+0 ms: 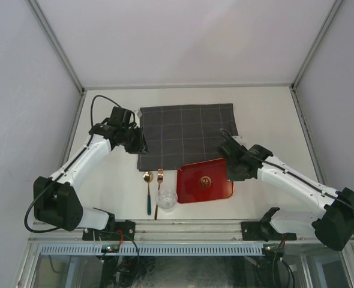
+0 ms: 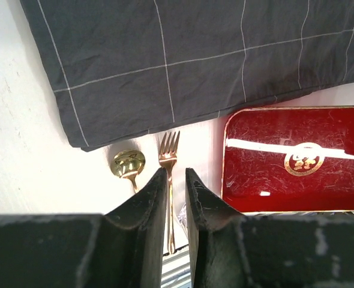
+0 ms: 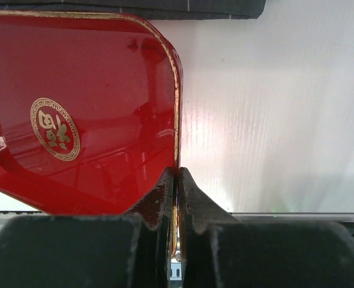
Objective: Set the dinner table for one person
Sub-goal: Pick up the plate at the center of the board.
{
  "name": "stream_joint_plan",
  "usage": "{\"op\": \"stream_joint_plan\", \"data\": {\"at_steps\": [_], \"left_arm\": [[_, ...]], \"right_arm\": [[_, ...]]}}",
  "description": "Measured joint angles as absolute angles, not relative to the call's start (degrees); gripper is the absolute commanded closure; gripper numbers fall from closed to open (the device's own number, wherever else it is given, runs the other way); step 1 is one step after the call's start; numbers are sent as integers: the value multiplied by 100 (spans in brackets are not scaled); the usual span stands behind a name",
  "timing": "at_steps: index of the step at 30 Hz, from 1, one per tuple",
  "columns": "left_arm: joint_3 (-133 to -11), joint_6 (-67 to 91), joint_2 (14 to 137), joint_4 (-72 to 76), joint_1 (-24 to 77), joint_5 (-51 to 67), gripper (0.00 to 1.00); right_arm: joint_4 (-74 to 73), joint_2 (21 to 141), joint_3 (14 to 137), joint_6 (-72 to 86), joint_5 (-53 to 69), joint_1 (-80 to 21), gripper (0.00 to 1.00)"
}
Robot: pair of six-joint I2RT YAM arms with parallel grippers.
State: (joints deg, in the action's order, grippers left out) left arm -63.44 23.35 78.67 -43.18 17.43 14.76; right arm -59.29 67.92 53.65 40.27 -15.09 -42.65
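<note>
Dinner table (image 1: 267, 120): right hand (image 3: 176, 180) pinches red tray (image 3: 81, 114) rim.

Light even & bright, from overhead; soft, weak shadows only. Dinner table (image 1: 267, 114) near washed-out white. Glare streak on red tray (image 2: 297, 157) in left wrist view; reflections on its gloss in right wrist view too. Close-up fingers (image 3: 192, 204) dark, slightly soft-focus. Top view sharp, w/ mild edge distortion.
</note>
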Motion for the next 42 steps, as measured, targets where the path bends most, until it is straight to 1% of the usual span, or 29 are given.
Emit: {"op": "stream_joint_plan", "data": {"at_steps": [11,15,19,21,26,28,36,42], "left_arm": [[-6344,2335,8110,-4189,1806,1702,79],[-6344,2335,8217,-4128,1968,1828,81],[-6344,2338,8237,-4115,2237,1892,81],[-6344,2338,8276,-4110,2335,1953,77],[-6337,2357,8503,-4082,2578,2016,61],[-6278,2399,8558,-4036,2694,2010,58],[-5894,2517,8750,-3850,3162,2001,60],[-5627,2552,9028,-3721,3345,1968,60]], "right_arm": [[-6173,6788,5695,4077,-1767,-4440,100],[-6235,6796,5695,4104,-1815,-4447,100],[-6239,6855,5695,4115,-1820,-4473,100],[-6237,6888,5695,4115,-1817,-4477,100],[-6235,6945,5695,4125,-1822,-4506,100],[-6230,6969,5695,4134,-1822,-4534,100],[-6191,7072,5695,4139,-1848,-4606,100],[-6171,7072,5695,4139,-1861,-4622,100]]}}
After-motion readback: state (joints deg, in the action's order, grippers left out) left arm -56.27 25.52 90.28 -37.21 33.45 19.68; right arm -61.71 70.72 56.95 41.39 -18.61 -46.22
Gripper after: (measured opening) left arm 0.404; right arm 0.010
